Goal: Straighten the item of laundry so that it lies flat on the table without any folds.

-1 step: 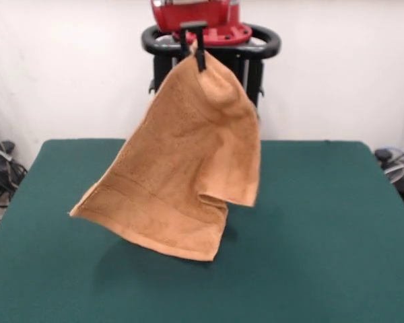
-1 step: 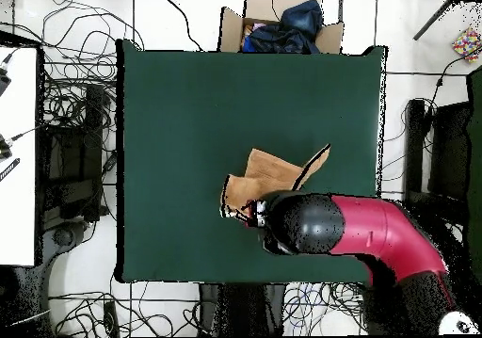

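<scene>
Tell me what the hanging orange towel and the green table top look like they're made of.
The towel looks like soft terry cloth, likely cotton: a matte, nubby pile with a flatter woven band near its lower edge, and it drapes limply from the gripper. The table top looks like felt or a similar napped fabric: an even dark green with no shine or grain. What lies beneath the covering can't be seen.

towel (image 1: 182, 175) hanging above table (image 1: 323, 222)

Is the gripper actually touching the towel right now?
Touching. The front view shows the gripper closed on the towel at its top corner, and the towel hangs from it above the table.
</scene>
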{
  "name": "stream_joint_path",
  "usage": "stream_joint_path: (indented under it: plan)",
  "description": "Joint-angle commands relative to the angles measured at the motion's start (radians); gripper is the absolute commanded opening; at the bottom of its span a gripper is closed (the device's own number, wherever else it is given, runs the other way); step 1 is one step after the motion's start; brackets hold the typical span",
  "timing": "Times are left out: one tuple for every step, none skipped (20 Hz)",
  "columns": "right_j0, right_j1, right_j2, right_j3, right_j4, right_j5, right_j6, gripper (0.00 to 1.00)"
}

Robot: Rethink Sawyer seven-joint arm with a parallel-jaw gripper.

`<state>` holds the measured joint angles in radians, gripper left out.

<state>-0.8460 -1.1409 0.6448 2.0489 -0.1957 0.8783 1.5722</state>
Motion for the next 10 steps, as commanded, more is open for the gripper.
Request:
stream_joint_path:
  plan:
    - [-0.037,-0.061,0.157,-0.122,0.095,0.075,-0.243,0.0]
    - [-0.039,-0.06,0.163,-0.132,0.096,0.073,-0.237,0.0]
    - [-0.035,-0.06,0.161,-0.149,0.091,0.081,-0.222,0.0]
    - [-0.034,-0.06,0.161,-0.16,0.089,0.089,-0.212,0.0]
    - [-0.035,-0.061,0.165,-0.169,0.089,0.105,-0.212,0.0]
    - [-0.036,-0.062,0.165,-0.175,0.089,0.11,-0.205,0.0]
    - [-0.039,-0.064,0.168,-0.181,0.092,0.108,-0.203,0.0]
    - [-0.04,-0.062,0.169,-0.188,0.091,0.111,-0.199,0.0]
    - [-0.037,-0.06,0.168,-0.2,0.088,0.115,-0.194,0.0]
    - [-0.036,-0.056,0.168,-0.208,0.086,0.117,-0.193,0.0]
